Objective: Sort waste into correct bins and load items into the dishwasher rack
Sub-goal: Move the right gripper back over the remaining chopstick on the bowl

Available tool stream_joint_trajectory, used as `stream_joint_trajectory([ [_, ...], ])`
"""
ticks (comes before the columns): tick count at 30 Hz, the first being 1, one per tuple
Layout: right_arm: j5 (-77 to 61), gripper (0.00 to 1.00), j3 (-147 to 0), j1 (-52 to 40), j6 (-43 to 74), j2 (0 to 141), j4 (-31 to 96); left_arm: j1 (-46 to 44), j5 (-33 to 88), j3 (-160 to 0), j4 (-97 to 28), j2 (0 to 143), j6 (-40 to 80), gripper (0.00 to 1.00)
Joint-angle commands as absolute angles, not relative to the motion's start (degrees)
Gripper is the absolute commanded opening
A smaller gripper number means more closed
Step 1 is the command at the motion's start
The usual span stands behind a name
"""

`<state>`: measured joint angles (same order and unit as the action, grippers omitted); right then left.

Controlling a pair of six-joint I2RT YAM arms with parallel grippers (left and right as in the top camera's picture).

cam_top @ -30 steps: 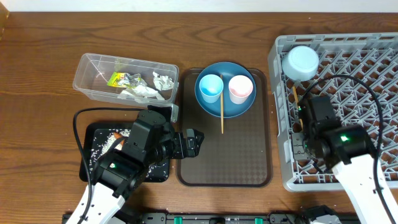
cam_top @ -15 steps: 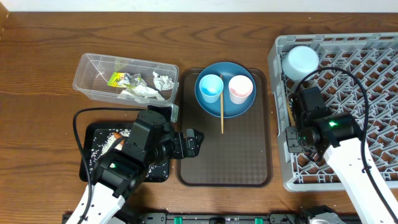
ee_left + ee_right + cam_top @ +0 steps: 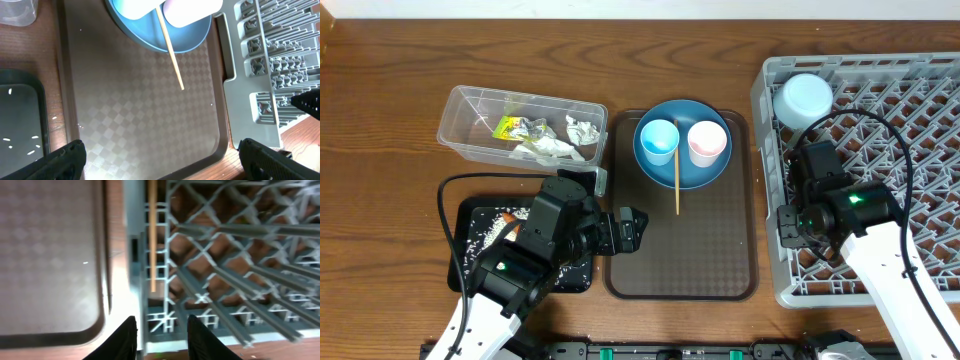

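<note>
Nearest, at 5 o'clock on the table (image 3: 380, 60), my right claw (image 3: 160, 339) hangs over the near-left corner of the dishwasher rack (image 3: 880, 100). Its fingers are narrowly parted, with nothing between them. Just ahead, toward 12 o'clock, one wooden chopstick (image 3: 152, 235) lies lengthwise in the lattice along the rack's left edge, apart from the fingertips.

At 7 o'clock, my left claw (image 3: 160, 155) stands spread wide and empty above the near-left part of the brown serving tray (image 3: 680, 250). At its 9 o'clock lies the black tray (image 3: 470, 215), strewn with loose white rice grains (image 3: 492, 230).

Farther out on the brown serving tray, the dark-blue plate (image 3: 705, 172) carries the light-blue cup (image 3: 659, 140) on its left and the pink cup (image 3: 707, 143) on its right, both mouth-up. The second chopstick (image 3: 676, 185) lies between them, its near end reaching past the plate's rim over the tray.

At 10 o'clock, the clear tub (image 3: 455, 110) holds the yellow-green wrapper (image 3: 507, 126) and crumpled white tissue (image 3: 548, 150). Farthest, at 1 o'clock, the pale bowl (image 3: 803, 100) sits in the rack's far-left corner.
</note>
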<state>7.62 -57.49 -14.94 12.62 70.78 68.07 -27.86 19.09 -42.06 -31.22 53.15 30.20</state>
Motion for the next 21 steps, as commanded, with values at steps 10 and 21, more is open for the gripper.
stream_joint_trajectory([
  [10, -9.93, 0.27, -63.53, -14.63, 23.55, 70.81, 63.26, -27.62, 18.74, -42.22, -31.2, 53.12, 30.11, 1.0],
  [21, -7.7, 0.34, -59.99, -24.56, 41.74, 70.96, 49.87, -27.62, 18.74, -42.22, -31.2, 53.12, 30.09, 1.0],
])
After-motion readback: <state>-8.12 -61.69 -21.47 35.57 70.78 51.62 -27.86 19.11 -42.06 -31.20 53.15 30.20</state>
